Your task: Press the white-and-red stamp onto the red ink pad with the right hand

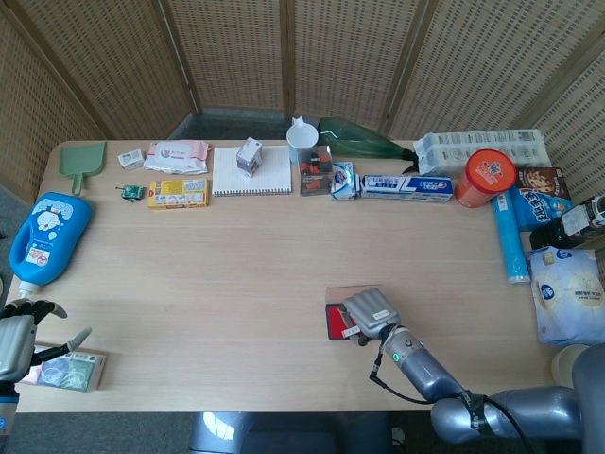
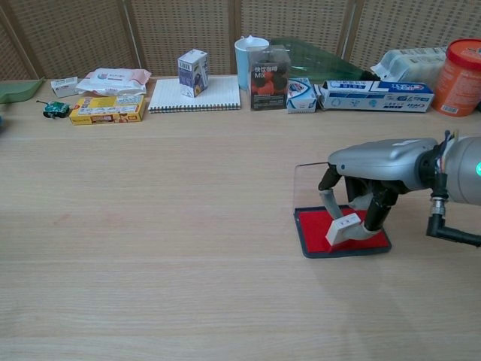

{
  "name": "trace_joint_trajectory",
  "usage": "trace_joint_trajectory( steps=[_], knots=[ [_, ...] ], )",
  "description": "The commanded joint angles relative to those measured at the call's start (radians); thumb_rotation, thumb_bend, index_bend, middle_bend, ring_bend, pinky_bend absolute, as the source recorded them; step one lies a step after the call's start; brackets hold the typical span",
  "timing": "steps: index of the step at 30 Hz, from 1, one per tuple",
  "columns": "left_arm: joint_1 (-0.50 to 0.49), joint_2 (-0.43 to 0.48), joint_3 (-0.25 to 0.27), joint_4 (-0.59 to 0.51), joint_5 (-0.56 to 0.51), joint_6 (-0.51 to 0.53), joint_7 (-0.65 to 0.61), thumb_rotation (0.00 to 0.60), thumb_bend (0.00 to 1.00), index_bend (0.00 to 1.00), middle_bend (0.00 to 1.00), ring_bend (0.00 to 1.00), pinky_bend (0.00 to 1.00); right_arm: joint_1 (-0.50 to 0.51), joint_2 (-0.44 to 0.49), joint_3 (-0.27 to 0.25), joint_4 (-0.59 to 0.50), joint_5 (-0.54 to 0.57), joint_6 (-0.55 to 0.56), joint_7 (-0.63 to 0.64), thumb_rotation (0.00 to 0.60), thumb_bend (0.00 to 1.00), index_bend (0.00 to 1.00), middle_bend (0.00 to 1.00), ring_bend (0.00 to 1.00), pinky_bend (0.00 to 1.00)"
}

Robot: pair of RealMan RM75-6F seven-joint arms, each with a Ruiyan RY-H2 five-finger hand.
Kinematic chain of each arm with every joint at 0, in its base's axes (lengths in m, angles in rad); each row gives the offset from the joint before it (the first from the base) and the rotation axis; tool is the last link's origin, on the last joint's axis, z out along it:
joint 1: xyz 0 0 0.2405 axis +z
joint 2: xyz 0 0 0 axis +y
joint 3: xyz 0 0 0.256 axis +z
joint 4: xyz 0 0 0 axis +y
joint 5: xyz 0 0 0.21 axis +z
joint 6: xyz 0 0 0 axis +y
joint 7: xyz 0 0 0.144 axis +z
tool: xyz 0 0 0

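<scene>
The red ink pad (image 2: 319, 226) lies in its dark tray on the table, with a clear lid (image 2: 308, 185) standing up behind it. My right hand (image 2: 362, 194) holds the white-and-red stamp (image 2: 343, 228) tilted, its lower end down on the red pad. In the head view the right hand (image 1: 371, 311) covers most of the ink pad (image 1: 335, 322), and the stamp is barely visible under it. My left hand (image 1: 17, 338) hovers over the table's near left edge, fingers apart and holding nothing.
Along the back stand a notebook (image 1: 251, 173) with a small carton (image 1: 250, 156), a white cup (image 1: 302, 138), a toothpaste box (image 1: 407, 186) and an orange can (image 1: 485, 177). A blue bottle (image 1: 45, 234) lies at left. A small packet (image 1: 72, 370) sits beside my left hand.
</scene>
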Motion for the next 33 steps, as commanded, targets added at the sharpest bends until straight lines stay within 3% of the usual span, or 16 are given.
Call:
trace_joint_trajectory(
  steps=[1, 19, 33],
  knots=[
    [0.001, -0.001, 0.0, 0.003, 0.0, 0.0, -0.003, 0.185, 0.12, 0.44, 0.41, 0.32, 0.18, 0.0, 0.006, 0.002, -0.008, -0.001, 0.006, -0.003, 0.6, 0.43, 0.72, 1.0, 1.0, 1.0],
    [0.007, 0.004, -0.002, 0.002, 0.006, 0.015, -0.009, 0.185, 0.12, 0.44, 0.41, 0.32, 0.18, -0.022, 0.161, 0.028, -0.117, -0.014, 0.067, 0.005, 0.6, 0.43, 0.72, 1.0, 1.0, 1.0],
    [-0.004, 0.039, -0.018, -0.04, 0.025, 0.035, 0.025, 0.185, 0.12, 0.44, 0.41, 0.32, 0.18, -0.067, 0.221, -0.008, -0.075, -0.016, 0.021, 0.054, 0.599, 0.42, 0.72, 1.0, 1.0, 1.0]
  ],
)
